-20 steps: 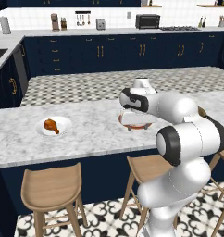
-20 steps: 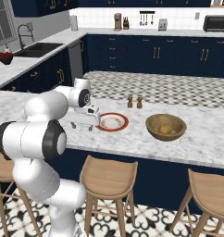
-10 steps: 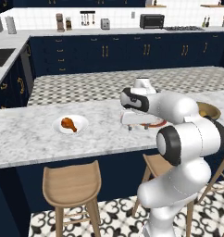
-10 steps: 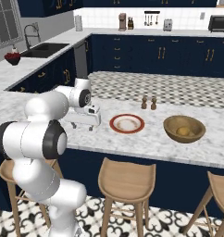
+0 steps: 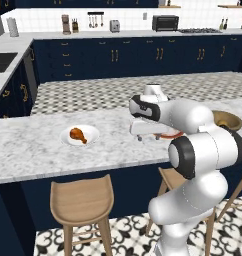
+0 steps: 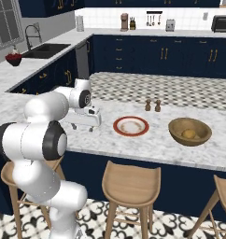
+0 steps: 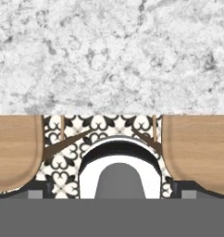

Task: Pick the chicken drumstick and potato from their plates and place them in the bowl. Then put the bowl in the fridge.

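Note:
The chicken drumstick lies on the plain white plate on the marble island, well left of my gripper. My gripper hangs open just above the counter and holds nothing. To its right lies the red-rimmed plate, with nothing on it. Further right stands the wooden bowl with the potato inside it. In the left base view my arm hides part of the red-rimmed plate and of the bowl. The hand view looks down on bare marble counter near its front edge.
Two small shakers stand behind the red-rimmed plate. Wooden stools line the island's near side. Navy cabinets and a far counter with a toaster oven run along the back; a sink sits at the left.
The whole picture has shifted, so the base has driven to the left along the island. The arm keeps its pose and the gripper stays open.

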{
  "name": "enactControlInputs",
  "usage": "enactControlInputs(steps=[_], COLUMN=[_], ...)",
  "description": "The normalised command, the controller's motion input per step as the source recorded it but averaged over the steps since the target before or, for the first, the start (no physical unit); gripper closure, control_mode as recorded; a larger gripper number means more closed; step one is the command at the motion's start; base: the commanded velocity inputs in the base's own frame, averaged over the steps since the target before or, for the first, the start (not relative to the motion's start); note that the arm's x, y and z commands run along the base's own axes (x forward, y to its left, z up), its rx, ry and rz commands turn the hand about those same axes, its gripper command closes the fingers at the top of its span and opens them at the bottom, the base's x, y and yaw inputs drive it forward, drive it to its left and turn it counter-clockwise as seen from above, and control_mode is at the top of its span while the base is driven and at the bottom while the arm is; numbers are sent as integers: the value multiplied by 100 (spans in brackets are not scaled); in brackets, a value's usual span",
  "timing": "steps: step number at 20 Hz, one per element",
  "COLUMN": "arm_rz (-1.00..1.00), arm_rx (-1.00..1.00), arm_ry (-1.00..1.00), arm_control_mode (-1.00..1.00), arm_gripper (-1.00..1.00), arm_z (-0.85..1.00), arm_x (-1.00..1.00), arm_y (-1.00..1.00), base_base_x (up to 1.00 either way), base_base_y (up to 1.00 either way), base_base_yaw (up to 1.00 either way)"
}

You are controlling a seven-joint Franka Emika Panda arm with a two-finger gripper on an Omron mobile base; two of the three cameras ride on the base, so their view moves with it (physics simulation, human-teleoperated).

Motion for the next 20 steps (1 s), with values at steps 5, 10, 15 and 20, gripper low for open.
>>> enactControlInputs(steps=[5, 10, 15, 20], arm_rz=[0, 0, 0, 0], arm_rx=[0, 0, 0, 0], arm_ry=[0, 0, 0, 0], arm_control_mode=[100, 100, 100, -100], arm_gripper=[-100, -100, -100, -100], arm_z=[0, 0, 0, 0], arm_x=[0, 0, 0, 0], arm_y=[0, 0, 0, 0], base_base_x=[80, 0, 0, 0], base_base_y=[0, 0, 0, 0], base_base_yaw=[0, 0, 0, 0])
